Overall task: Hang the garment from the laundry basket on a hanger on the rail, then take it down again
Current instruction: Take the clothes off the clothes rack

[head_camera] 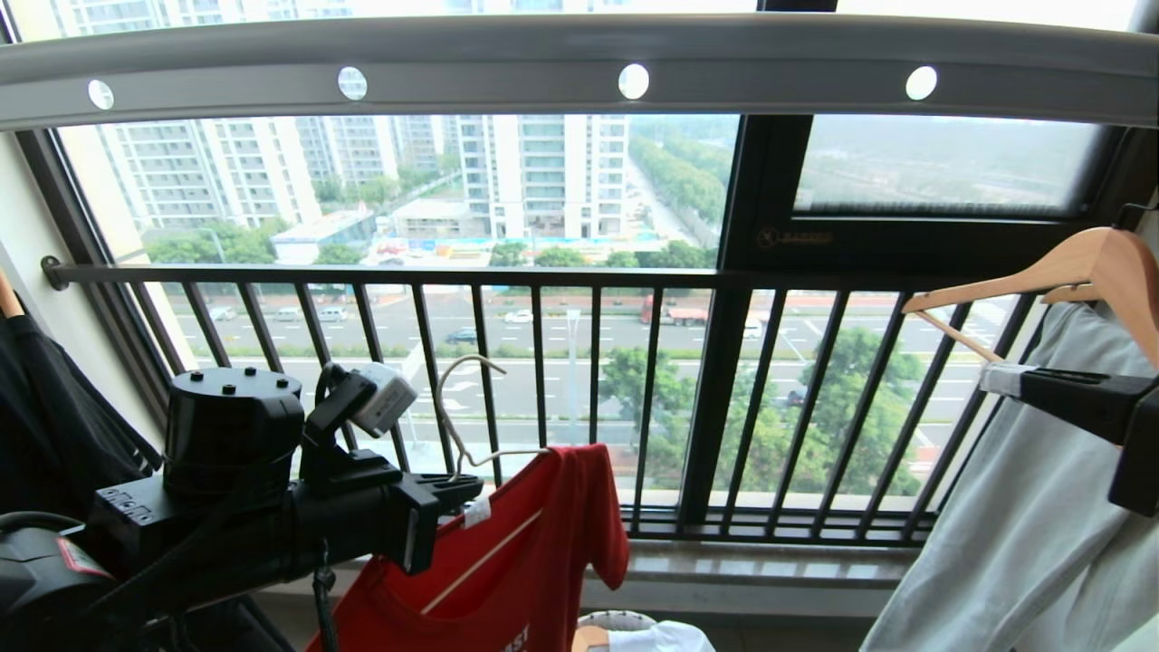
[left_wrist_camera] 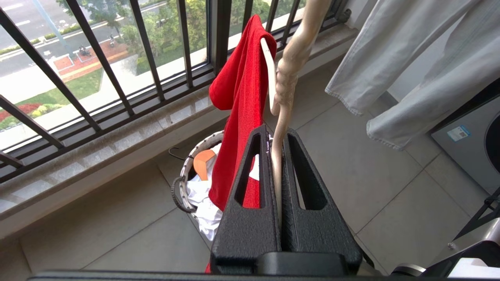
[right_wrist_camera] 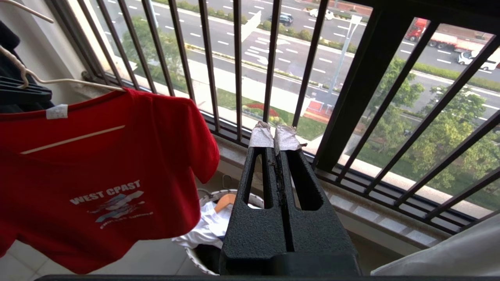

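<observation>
The red garment [head_camera: 516, 552] hangs on the cream-white wire hanger [head_camera: 457, 412], well below the grey rail [head_camera: 579, 63] that spans the top. My left gripper [head_camera: 466, 493] is shut on the hanger's wire neck [left_wrist_camera: 278, 156], with the garment [left_wrist_camera: 242, 97] draped beside it. The hook stands free in front of the window bars. My right gripper [head_camera: 996, 378] is at the right, shut and holding nothing, its taped tips [right_wrist_camera: 273, 134] pointing at the window. The garment [right_wrist_camera: 97, 171] faces the right wrist view. The laundry basket [head_camera: 616, 621] sits on the floor under the garment.
A light-wood hanger [head_camera: 1077, 267] carries a pale grey-green garment [head_camera: 1023, 507] at the right, close to my right gripper. Dark clothing [head_camera: 45, 426] hangs at the far left. The black window railing [head_camera: 543, 276] runs behind. White laundry fills the basket [left_wrist_camera: 183, 183].
</observation>
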`<state>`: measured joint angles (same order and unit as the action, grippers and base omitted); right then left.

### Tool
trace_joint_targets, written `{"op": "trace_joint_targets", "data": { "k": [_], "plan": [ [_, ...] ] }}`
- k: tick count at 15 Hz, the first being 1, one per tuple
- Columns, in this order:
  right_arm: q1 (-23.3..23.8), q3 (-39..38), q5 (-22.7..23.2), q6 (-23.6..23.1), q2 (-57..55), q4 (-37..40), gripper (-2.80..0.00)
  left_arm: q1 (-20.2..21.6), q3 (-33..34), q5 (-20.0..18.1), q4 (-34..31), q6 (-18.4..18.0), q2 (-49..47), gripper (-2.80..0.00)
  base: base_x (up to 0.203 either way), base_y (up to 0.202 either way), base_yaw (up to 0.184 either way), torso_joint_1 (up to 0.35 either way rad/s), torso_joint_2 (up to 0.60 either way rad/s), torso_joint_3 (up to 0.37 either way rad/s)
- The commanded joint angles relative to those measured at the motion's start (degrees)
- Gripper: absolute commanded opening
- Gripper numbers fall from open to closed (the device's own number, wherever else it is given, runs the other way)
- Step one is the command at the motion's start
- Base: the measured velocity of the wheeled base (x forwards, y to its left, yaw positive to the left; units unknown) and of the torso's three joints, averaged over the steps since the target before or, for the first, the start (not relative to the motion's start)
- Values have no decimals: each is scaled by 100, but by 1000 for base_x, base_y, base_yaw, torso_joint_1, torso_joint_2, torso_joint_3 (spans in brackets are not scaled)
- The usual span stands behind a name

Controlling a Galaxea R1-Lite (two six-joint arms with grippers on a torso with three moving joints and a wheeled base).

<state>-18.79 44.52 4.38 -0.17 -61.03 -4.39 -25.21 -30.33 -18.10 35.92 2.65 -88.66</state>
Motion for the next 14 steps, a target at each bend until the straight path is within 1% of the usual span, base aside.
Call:
{"op": "trace_joint_targets", "data": {
  "k": [1, 2, 4, 6, 8, 9, 11, 12, 14],
  "plan": [
    [-1036, 78, -814, 310, -1421, -659, -280, -1, -15, -17, 24, 16, 117, -280, 0, 0, 0, 0, 0, 0],
    [-1338, 80, -1175, 506, -1743, -1057, -280, -1, -25, -18, 20, 53, 150, -280, 0, 0, 0, 0, 0, 0],
    [-1480, 91, -1428, 950, -2264, -1500, -280, -1, -107, -26, 20, 283, 370, -280, 0, 0, 0, 0, 0, 0],
    [-1635, 198, -1487, 1087, -2676, -1634, -280, -60, -172, -34, 20, 450, 523, -280, 0, 0, 0, 0, 0, 0],
    [-1938, 385, -1496, 1107, -2968, -1709, -280, -273, -167, -35, 20, 606, 641, -280, 0, 0, 0, 0, 0, 0],
    [-2127, 394, -1502, 1128, -3153, -1717, -280, -291, -167, -29, 20, 649, 592, -280, 0, 0, 0, 0, 0, 0],
    [-2356, 351, -1520, 1243, -3593, -1827, -280, -291, -202, -11, 27, 787, 491, -280, 0, 0, 0, 0, 0, 0],
    [-2480, 285, -1560, 1307, -3784, -2010, 0, -291, -228, -9, 29, 807, 481, -280, 0, 0, 0, 0, 0, 0],
    [-2646, 85, -1654, 1361, -3945, -2438, 0, -291, -243, 0, 29, 808, 435, -280, 0, 0, 0, 0, 0, 0]
  ]
}}
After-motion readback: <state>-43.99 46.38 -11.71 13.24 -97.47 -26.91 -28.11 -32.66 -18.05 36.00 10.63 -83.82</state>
